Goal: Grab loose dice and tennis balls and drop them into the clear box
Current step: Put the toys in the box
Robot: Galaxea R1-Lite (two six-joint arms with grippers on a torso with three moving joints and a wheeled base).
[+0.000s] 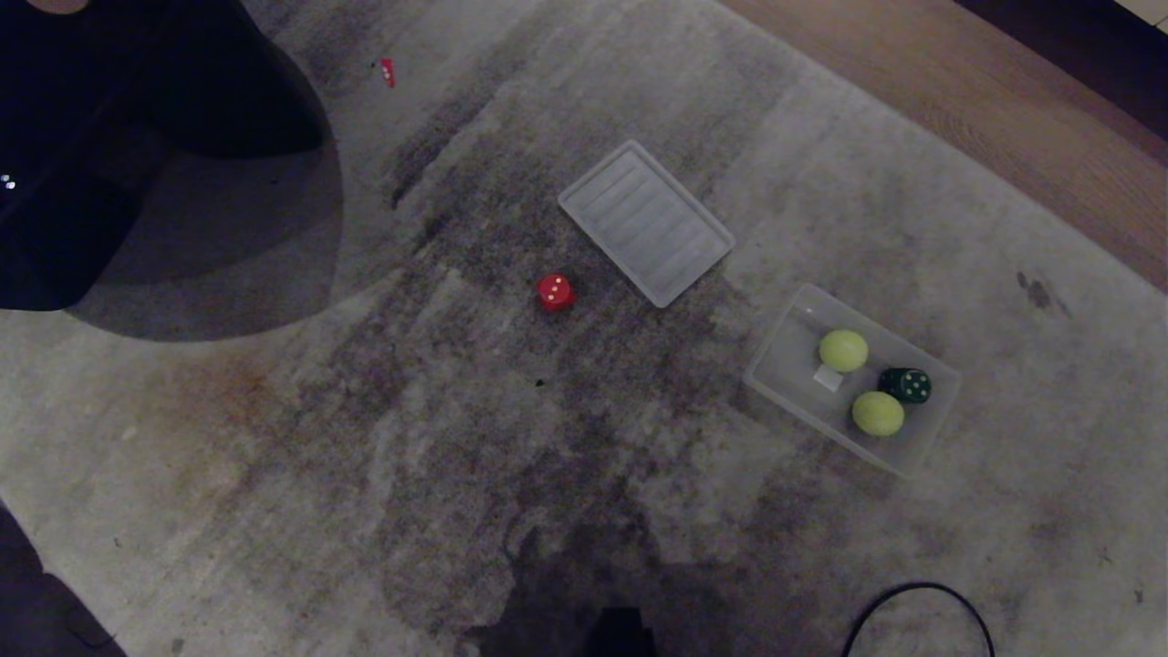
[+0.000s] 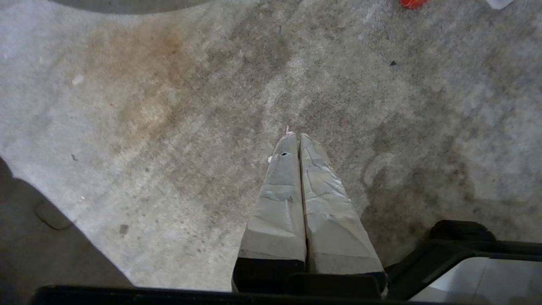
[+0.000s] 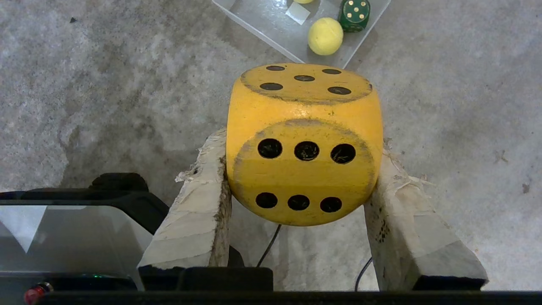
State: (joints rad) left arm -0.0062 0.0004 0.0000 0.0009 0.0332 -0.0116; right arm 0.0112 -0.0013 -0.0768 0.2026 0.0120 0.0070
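Grey stained carpet | right gripper (image 3: 298,169) clamps yellow die (image 3: 302,140) | clear box (image 3: 271,29), upper middle of right wrist view, lies ahead of fingertips, holding two tennis balls (image 1: 843,350) and green die (image 1: 905,385) | red die (image 1: 555,291) loose, frame centre | left gripper (image 2: 296,137) closed, empty.

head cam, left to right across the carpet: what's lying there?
Small red die with white pips → flat ribbed translucent plastic lid → shallow clear plastic box, holding two yellow-green tennis balls and, furthest right, a dark green die.
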